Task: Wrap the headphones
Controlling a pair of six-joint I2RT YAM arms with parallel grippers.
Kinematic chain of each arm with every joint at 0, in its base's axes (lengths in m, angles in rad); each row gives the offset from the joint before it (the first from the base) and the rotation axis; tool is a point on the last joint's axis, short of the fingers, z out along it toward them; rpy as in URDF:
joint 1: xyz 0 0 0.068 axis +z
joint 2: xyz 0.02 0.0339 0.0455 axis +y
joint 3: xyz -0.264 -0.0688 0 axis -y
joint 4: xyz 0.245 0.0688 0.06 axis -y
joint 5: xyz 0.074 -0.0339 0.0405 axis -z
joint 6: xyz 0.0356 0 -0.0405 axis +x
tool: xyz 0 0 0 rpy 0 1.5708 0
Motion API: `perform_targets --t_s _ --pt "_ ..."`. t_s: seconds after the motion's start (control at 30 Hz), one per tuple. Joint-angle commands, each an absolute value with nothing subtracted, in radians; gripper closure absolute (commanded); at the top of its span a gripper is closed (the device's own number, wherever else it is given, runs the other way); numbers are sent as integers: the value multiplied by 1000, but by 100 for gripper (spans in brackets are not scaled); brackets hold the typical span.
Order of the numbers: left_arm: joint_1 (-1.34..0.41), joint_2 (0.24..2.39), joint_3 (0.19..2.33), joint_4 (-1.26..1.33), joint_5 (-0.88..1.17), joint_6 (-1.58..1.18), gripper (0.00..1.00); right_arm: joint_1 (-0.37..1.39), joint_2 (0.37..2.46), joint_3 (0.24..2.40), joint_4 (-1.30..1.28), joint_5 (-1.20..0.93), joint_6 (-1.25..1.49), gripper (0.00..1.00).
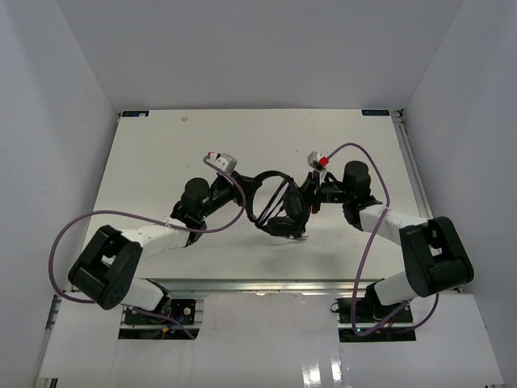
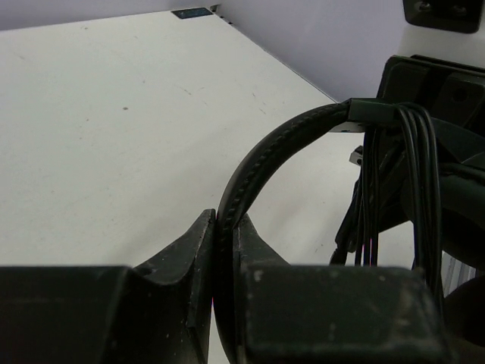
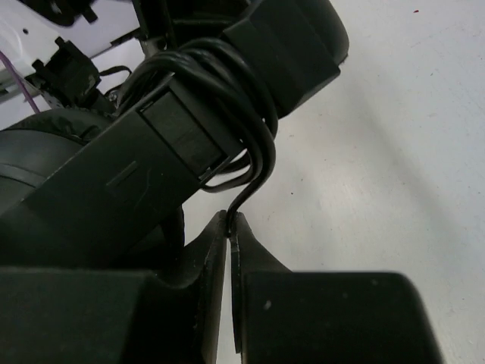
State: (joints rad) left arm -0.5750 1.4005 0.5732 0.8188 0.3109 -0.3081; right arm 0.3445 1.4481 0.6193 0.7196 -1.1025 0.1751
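Note:
The black headphones [image 1: 279,206] are held above the middle of the table between both arms. My left gripper [image 1: 234,190] is shut on the curved headband [image 2: 265,163], which rises from between its jaws in the left wrist view. Several turns of the thin black cable [image 2: 413,174] are wound round the band near an earcup [image 1: 284,226]. My right gripper [image 1: 309,200] is shut on the cable [image 3: 246,193], pinched at the fingertips just below the coils [image 3: 235,83]. The plugs show just below the lower earcup.
The white table [image 1: 161,153] has a metal rail [image 1: 408,162] along its right edge and grey walls all round. Purple robot cables [image 1: 367,242] loop beside each arm near the front edge.

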Motion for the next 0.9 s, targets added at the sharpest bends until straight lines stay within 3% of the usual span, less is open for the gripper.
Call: perform_targets --t_s 0.0,0.53,0.77,0.87 --pt "-577 1484 591 1067 198 -443 100 345 1547 623 979 -1120 383 92" --pt "-574 1834 653 1116 46 -433 100 235 2048 750 1416 -1110 818 90" --pt "-574 1949 729 1021 -22 -446 100 213 2139 765 1426 -1083 836 83" --pt "-574 1971 752 979 -39 -454 100 184 2122 749 1373 -1032 790 71"
